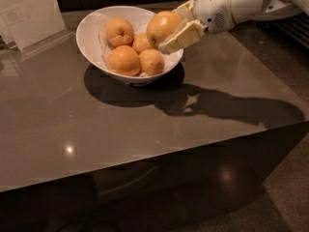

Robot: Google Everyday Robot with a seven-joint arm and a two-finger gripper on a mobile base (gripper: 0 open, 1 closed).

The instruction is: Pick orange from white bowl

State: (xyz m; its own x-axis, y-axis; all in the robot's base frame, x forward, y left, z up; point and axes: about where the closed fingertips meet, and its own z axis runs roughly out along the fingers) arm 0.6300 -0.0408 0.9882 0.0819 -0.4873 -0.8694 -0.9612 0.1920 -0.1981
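Observation:
The white bowl (pixel 91 37) stands on the brown table near its back edge and holds several smaller oranges (pixel 124 60). My gripper (pixel 170 29) reaches in from the right and is shut on the orange (pixel 162 27), the biggest and roundest one. It holds the orange lifted above the bowl's right rim, clear of the other fruit. One cream finger (pixel 186 36) lies across the orange's front right side; the other finger is behind the orange.
A white paper sign in a clear stand (pixel 29 13) stands at the table's back left. The glossy brown table (pixel 145 129) stretches toward me, its front edge dropping off low in the view. My white arm (pixel 241 1) crosses the top right.

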